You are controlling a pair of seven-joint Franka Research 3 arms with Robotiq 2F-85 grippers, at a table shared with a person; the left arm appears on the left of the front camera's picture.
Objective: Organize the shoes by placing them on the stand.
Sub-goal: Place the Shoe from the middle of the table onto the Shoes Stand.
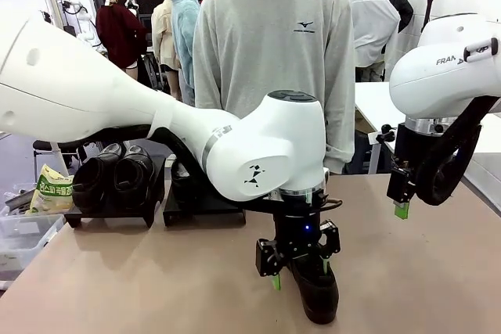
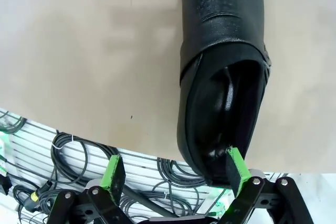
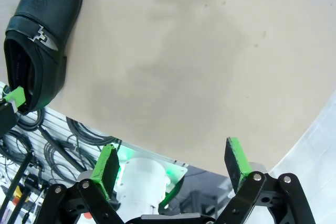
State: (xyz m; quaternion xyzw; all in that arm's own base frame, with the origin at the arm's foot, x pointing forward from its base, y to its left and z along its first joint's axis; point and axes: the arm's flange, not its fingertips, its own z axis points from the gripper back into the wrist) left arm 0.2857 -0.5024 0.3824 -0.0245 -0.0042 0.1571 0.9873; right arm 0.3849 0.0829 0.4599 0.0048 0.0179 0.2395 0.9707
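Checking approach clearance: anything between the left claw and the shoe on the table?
Nothing visible. The left claw is open and already at the shoe: in the left wrist view one green pad sits at the rim of the shoe's opening, the other over the table edge beside it.

**Black slip-on shoes: one beneath the left claw, others on the stand**

A glossy black leather shoe [image 1: 317, 291] lies flat on the tan table directly under the left claw [image 1: 300, 271], its open jaws straddling the heel end. In the left wrist view one green fingertip [image 2: 237, 165] sits at the rim of the shoe's opening, the textured toe pointing away. A metal buckle crosses its strap. Two more black shoes [image 1: 116, 174] rest side by side on the black stand [image 1: 117, 210], well apart from the claw, to its left and farther across the table.
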